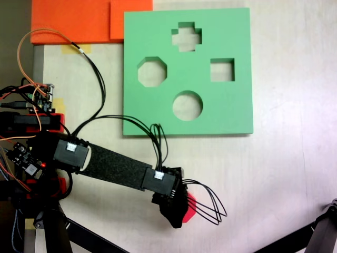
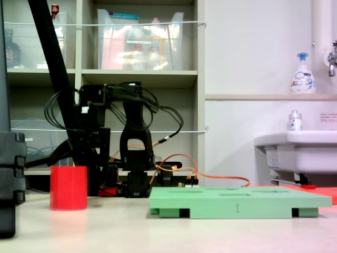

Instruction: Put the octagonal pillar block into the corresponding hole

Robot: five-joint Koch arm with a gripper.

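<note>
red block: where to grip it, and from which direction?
Grip the red block across two opposite flat side faces, coming straight down from above. It stands upright on the table with its flat top level, apart from the green board, so its sides look free. The gripper is already over it in the top-down fixed view; its jaws are part open.

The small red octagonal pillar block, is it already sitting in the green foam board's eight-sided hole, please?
No, the small red octagonal pillar block stands on the table, apart from the green foam board.

Bright even indoor light, soft faint shadows, slightly soft focus, mild graininess
</note>
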